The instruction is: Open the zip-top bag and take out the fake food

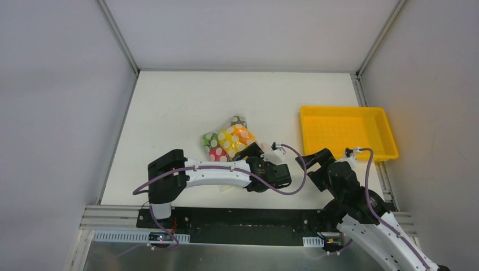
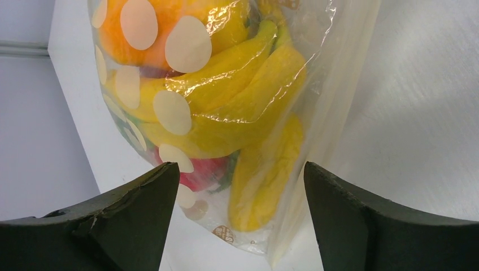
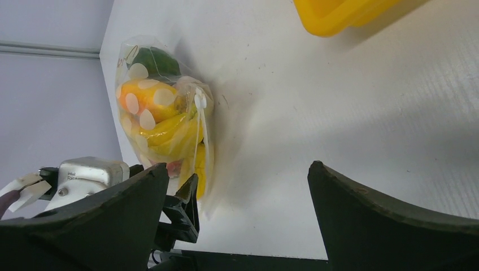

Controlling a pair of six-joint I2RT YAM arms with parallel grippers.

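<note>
The zip-top bag (image 1: 229, 140) is clear with white dots and lies closed at the middle of the table. It is full of fake food: a yellow banana (image 2: 237, 84), an orange piece (image 2: 118, 39), and red and green pieces. My left gripper (image 1: 252, 152) is open at the bag's near end. In the left wrist view the bag's lower corner (image 2: 248, 226) sits between the spread fingers (image 2: 135, 209), which do not pinch it. My right gripper (image 1: 317, 164) is open and empty, to the right of the bag. The bag (image 3: 164, 118) shows at the left of the right wrist view.
A rigid yellow tray (image 1: 344, 108) stands at the right of the table, beyond my right gripper; its corner shows in the right wrist view (image 3: 339, 14). White walls close the table at the back and both sides. The left arm's finger (image 3: 183, 203) shows beside the bag.
</note>
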